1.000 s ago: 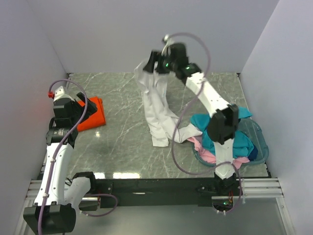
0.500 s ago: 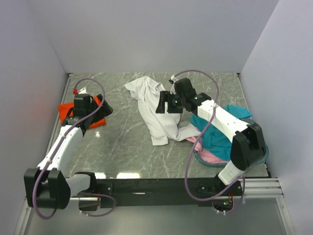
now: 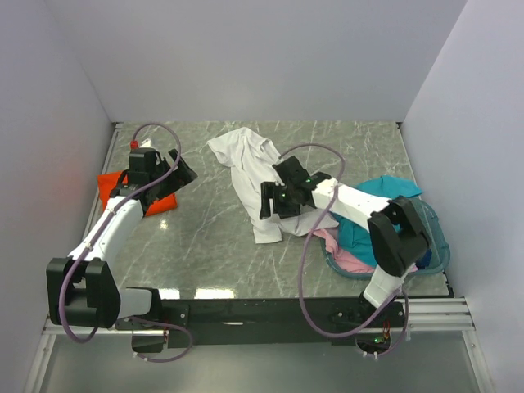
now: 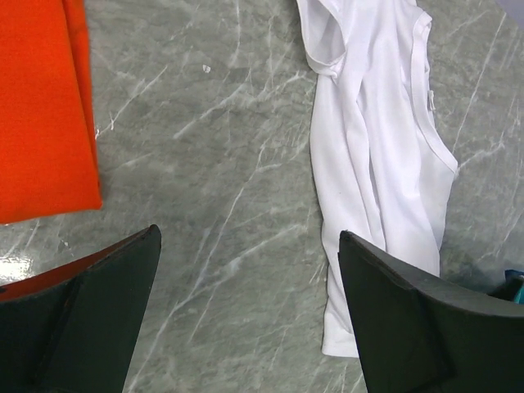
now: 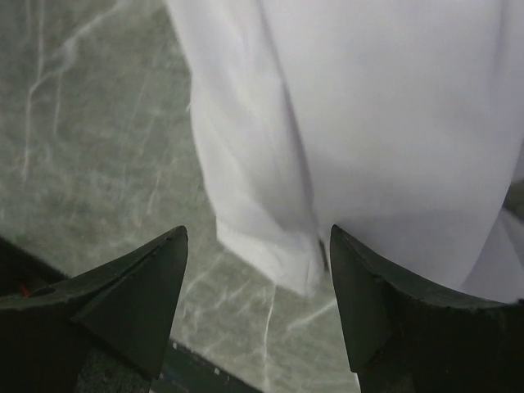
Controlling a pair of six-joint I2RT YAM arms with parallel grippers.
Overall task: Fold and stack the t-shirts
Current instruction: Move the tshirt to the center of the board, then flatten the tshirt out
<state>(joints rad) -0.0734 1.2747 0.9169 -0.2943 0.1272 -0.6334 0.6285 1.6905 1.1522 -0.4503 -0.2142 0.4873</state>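
Your white shirt (image 3: 246, 164) lies in long soft creases at the middle of the glossy grey marbled table (image 3: 205, 246), the orange shirt (image 4: 41, 106) folded flat at the left. Your left gripper (image 4: 249, 237) and right gripper (image 5: 258, 233) both gape wide, empty, between plain pale walls (image 3: 246, 57).

We saw a grey, marble-patterned table (image 3: 205, 246) with pale veins running across it, closed in by plain pale walls (image 3: 246, 57) at the back and on both sides. A translucent teal plastic basket (image 3: 440, 241) sat on the right side of the table, near its front edge and close to the right wall. Along the near edge ran a black rail (image 3: 262, 311), with silver metal framing (image 3: 434, 309) beside it at the right. A bright glare lay on the tabletop by its near-left edge. Both wrist views showed us the same veined surface from closer in.
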